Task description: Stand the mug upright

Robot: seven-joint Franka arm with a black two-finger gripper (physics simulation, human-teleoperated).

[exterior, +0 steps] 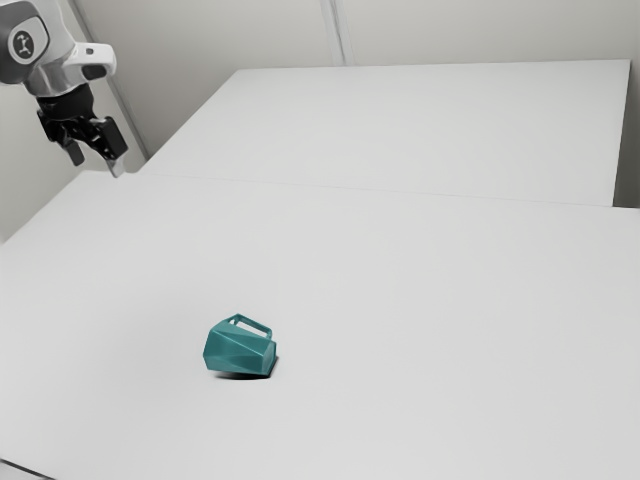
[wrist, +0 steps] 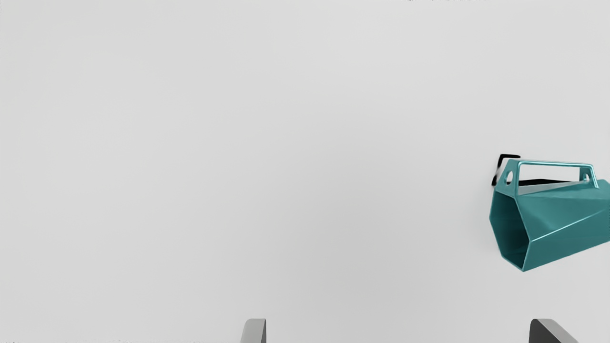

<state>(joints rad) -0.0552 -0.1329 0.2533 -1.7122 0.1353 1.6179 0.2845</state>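
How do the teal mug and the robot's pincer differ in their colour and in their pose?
The mug is teal, while the pincer is mainly black with grey fingertips.
The mug lies on its side on the table; the pincer hangs in the air, pointing down.
Both have an angular look.

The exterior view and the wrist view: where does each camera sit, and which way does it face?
Exterior view: set at the arm's side, looking down across the white table; the arm's end and black gripper show at upper left.
Wrist view: carried on the arm's hand, looking down past the gripper at the table; its two spread fingertips show at the bottom edge.
Shared: both show the gripper, the table and the teal mug on its side, its open mouth plain in the wrist view.
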